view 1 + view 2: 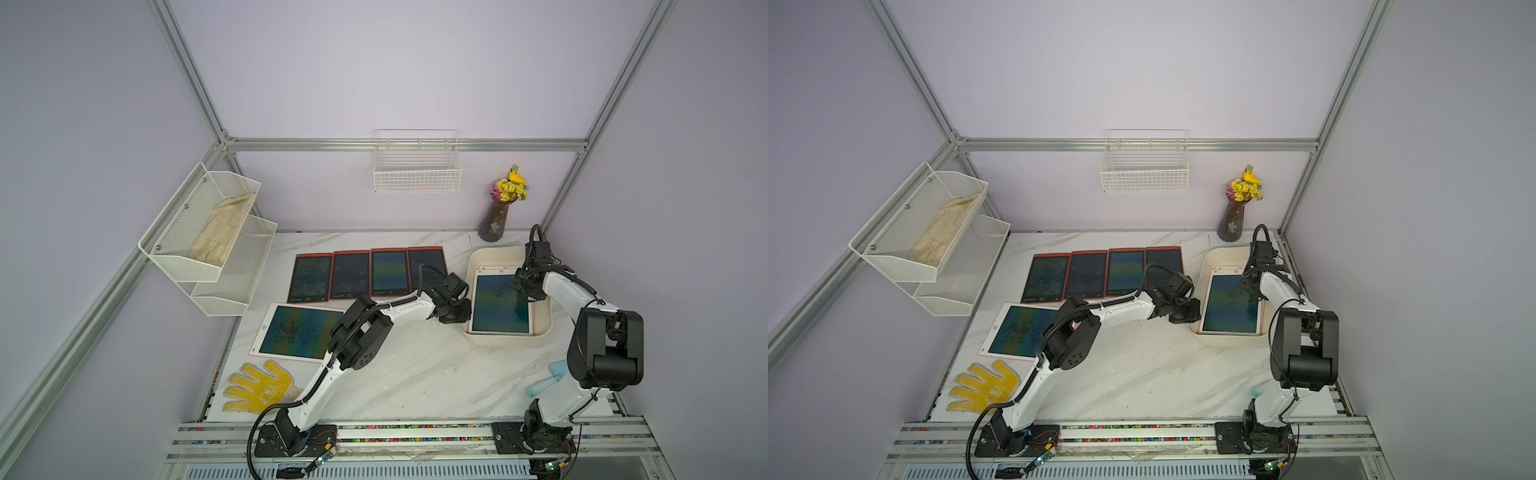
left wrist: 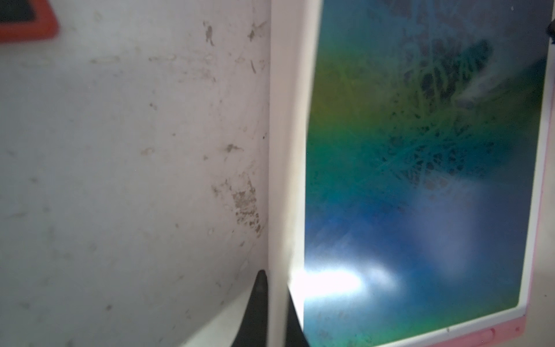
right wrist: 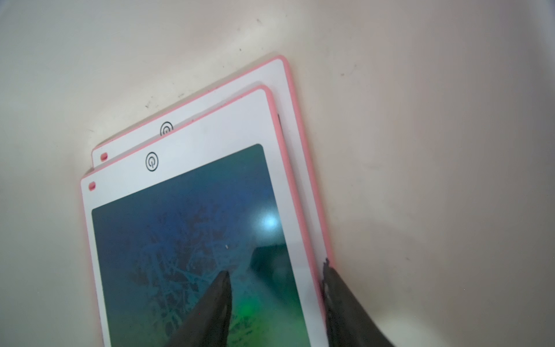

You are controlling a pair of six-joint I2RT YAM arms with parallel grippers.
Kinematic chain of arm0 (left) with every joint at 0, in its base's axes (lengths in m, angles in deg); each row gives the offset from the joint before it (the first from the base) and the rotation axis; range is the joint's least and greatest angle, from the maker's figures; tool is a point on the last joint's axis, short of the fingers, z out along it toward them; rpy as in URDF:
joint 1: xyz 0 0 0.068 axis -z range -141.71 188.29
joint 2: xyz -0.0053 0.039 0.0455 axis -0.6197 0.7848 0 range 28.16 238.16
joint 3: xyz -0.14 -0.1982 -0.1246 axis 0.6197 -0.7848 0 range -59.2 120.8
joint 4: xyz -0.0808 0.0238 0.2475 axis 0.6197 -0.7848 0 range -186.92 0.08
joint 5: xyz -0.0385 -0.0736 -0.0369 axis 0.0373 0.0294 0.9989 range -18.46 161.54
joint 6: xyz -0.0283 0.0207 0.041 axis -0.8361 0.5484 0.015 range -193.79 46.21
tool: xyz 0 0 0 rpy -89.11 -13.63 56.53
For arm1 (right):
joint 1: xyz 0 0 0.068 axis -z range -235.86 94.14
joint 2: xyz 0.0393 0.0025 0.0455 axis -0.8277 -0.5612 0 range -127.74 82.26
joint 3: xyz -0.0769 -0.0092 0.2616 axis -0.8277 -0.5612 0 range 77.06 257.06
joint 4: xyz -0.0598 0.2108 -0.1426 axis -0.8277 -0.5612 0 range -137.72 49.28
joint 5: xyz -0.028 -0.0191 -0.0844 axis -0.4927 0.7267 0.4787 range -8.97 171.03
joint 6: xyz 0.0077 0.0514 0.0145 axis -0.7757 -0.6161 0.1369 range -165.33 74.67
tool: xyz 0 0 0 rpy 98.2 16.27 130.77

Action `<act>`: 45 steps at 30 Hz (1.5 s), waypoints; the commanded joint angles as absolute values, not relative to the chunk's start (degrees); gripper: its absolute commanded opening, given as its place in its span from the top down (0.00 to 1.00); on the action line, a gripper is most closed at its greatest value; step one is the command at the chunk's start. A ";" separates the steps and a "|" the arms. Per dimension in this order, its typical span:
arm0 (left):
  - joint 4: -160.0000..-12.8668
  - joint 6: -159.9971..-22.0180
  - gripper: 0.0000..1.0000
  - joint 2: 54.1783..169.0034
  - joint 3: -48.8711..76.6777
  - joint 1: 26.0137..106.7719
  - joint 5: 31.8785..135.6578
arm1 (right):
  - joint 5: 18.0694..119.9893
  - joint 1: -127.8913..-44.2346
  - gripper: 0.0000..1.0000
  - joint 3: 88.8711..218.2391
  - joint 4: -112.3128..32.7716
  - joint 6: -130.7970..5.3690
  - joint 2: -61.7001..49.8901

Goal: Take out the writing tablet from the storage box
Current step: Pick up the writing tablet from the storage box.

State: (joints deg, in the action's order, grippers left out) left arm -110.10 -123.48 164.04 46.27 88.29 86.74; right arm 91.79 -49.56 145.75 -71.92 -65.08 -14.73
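On the right side of the worktop [image 1: 415, 374] the storage box [image 1: 507, 341] sits flat, with two pink-edged writing tablets stacked inside it. The top tablet [image 1: 498, 303] lies face up, its dark blue-green screen showing. In the right wrist view the lower tablet [image 3: 282, 90] sticks out from under it along two edges. The stack lies close to the box's left wall, so the box floor is bare on the far and right sides.

The right tool [image 3: 274, 278] reaches down into the box with its jaws partly apart. One finger [image 3: 220, 288] is over the top tablet's screen and the other is at the outer pink edge of the stack, so the tablets' long right edge lies between them. It grips nothing that can be seen.

The left tool [image 1: 457, 313] is clamped tight on the box's left wall. The left wrist view shows one finger [image 2: 260, 288] outside the wall and the other inside, next to the tablet.

Left of the box, a row of four red-edged tablets [image 1: 351, 276] lies toward the back of the worktop. A larger pink-edged tablet [image 1: 297, 330] lies nearer the front, and a yellow glove [image 1: 257, 386] lies near the front left corner. A vase of flowers [image 1: 496, 220] stands behind the box. A wire basket [image 1: 417, 166] hangs on the back wall. A mesh shelf [image 1: 208, 241] on the left wall holds a pale cloth [image 1: 222, 232].
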 commanded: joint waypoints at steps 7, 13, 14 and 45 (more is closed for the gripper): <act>-110.57 -122.75 1.00 164.46 45.46 88.04 88.80 | 69.20 -50.41 0.51 142.72 -71.69 -64.26 -8.47; -110.95 -122.92 1.00 165.41 46.65 88.04 88.96 | 64.07 -50.41 0.53 139.92 -69.65 -64.49 -6.77; -111.01 -122.98 1.00 165.46 46.75 88.05 89.12 | 64.08 -50.41 0.53 139.75 -69.71 -64.36 -6.99; -115.63 -123.77 0.67 167.98 59.96 92.46 87.14 | 63.75 -48.06 1.00 148.63 -67.71 -63.43 -14.36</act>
State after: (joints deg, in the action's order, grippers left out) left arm -115.72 -124.33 167.07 54.68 89.93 83.81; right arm 62.96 -48.37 148.02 -65.32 -64.20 -12.39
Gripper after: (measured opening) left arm 0.324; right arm 0.089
